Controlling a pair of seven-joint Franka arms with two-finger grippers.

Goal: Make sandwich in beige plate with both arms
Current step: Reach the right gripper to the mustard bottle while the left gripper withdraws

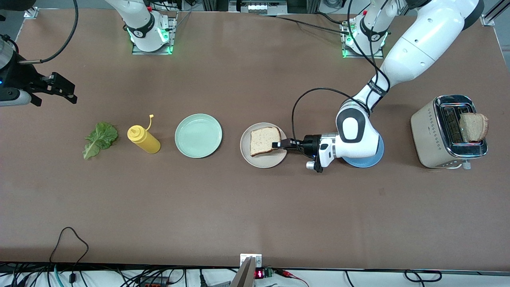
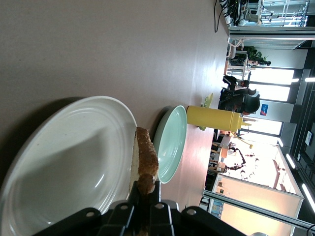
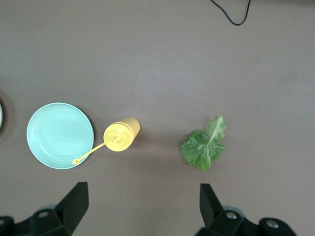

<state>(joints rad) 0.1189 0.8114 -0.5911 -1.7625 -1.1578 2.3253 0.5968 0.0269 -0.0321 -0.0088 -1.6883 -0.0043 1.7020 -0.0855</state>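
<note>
A toast slice (image 1: 263,140) lies flat over the beige plate (image 1: 265,162); I cannot tell whether it rests on it. My left gripper (image 1: 279,144) is shut on the slice's edge toward the left arm's end. The left wrist view shows the slice (image 2: 146,157) edge-on between the jaws of the left gripper (image 2: 146,189), beside the beige plate (image 2: 74,157). A second toast slice (image 1: 473,126) sticks out of the toaster (image 1: 434,135). The lettuce leaf (image 1: 99,139) lies at the right arm's end. My right gripper (image 1: 59,89) hangs open and waits above the table beside the lettuce leaf (image 3: 204,145).
A yellow squeeze bottle (image 1: 143,139) and a mint-green plate (image 1: 198,135) stand between the lettuce and the beige plate. A blue plate (image 1: 364,161) lies under the left wrist. Cables run along the table's edge nearest the front camera.
</note>
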